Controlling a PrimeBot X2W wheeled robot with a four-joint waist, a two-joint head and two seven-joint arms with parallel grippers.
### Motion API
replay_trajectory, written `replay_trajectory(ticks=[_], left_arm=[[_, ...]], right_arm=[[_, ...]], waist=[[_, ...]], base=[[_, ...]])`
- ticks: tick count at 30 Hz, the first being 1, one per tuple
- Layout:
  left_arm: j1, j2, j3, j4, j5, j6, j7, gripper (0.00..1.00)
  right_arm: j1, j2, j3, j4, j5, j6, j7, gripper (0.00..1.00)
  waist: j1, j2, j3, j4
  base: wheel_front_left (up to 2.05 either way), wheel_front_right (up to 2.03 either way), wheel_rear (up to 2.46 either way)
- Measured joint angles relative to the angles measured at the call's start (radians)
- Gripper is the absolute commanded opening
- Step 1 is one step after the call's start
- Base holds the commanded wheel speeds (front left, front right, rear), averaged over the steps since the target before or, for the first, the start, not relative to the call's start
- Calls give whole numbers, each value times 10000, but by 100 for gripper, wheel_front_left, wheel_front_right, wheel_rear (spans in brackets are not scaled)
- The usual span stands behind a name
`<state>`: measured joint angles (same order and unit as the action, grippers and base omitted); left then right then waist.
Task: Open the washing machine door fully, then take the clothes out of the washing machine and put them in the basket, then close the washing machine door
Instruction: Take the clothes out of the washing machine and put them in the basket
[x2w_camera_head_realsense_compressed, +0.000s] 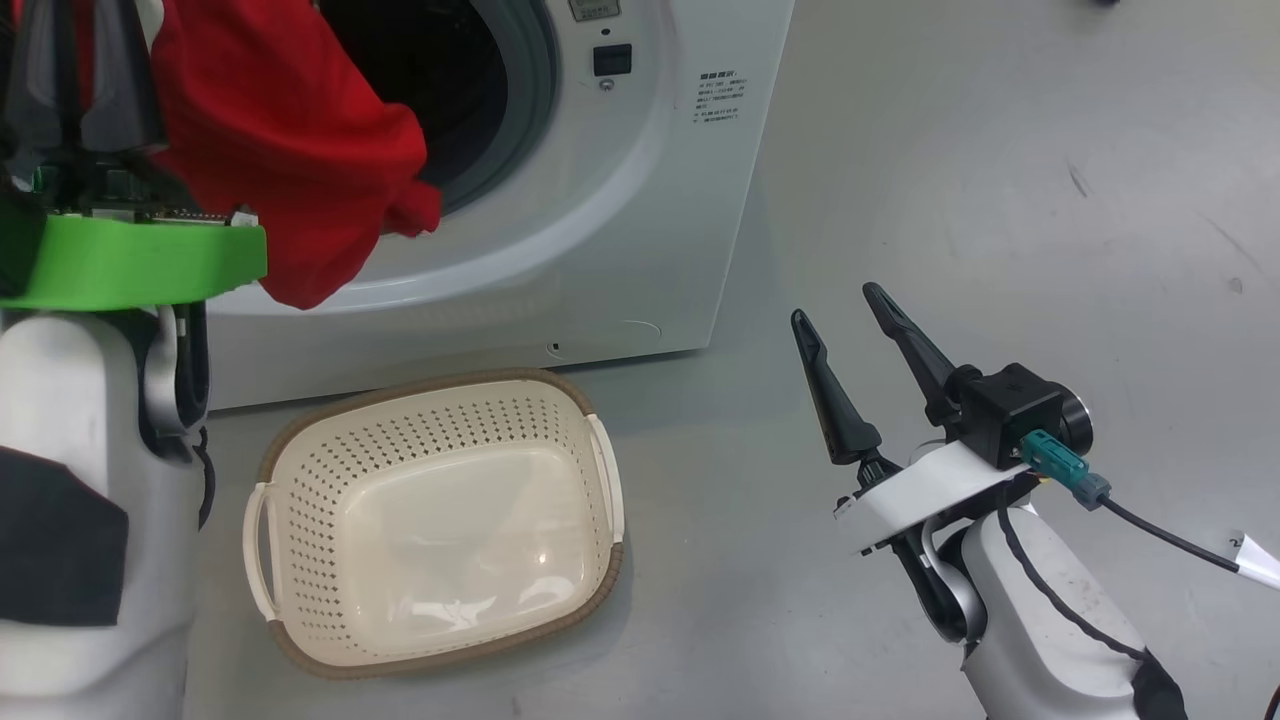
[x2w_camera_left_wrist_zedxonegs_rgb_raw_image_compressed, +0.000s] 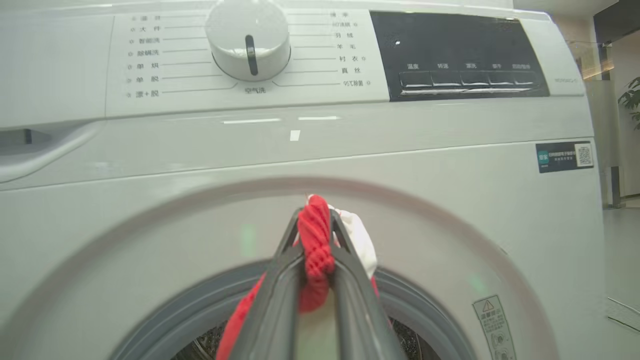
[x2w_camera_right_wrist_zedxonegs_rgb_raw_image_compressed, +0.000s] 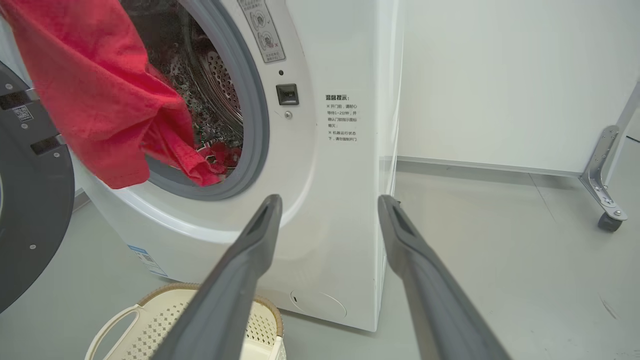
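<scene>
My left gripper is shut on a bunched red garment with a white patch, held up in front of the washing machine below its control panel. In the head view the garment hangs from the upper left across the drum opening, above and behind the basket. The cream basket has nothing in it. More red clothes lie in the steel drum. The washing machine door stands swung open at the left. My right gripper is open and holds nothing, to the right of the basket.
Grey floor spreads to the right of the machine. A metal frame leg on a caster stands by the white wall at the far right. A black cable trails from my right wrist.
</scene>
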<state>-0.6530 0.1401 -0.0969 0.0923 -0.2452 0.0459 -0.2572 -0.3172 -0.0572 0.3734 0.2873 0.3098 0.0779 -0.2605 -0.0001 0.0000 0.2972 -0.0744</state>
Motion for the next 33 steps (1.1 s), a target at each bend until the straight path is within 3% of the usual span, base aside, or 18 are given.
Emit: replay_trajectory(ticks=[15,24,33], left_arm=[[1732,-261,84,-2520,466,290,-6,0],[3705,-385,40,-2205,464,476,19,0],[5330,-648,-113,-817,117,500,288,0]], right_arm=[[280,2,-73,-13,0,31,0,100],[401,4,-31,-69,-36,75,0,100],[390,4,-19,-222,-36,81,0,100]], waist=[[1,0,-394,89],[1,0,-387,78],[1,0,-144,-104]], base=[[0,0,0],[0,0,0],[0,0,0]])
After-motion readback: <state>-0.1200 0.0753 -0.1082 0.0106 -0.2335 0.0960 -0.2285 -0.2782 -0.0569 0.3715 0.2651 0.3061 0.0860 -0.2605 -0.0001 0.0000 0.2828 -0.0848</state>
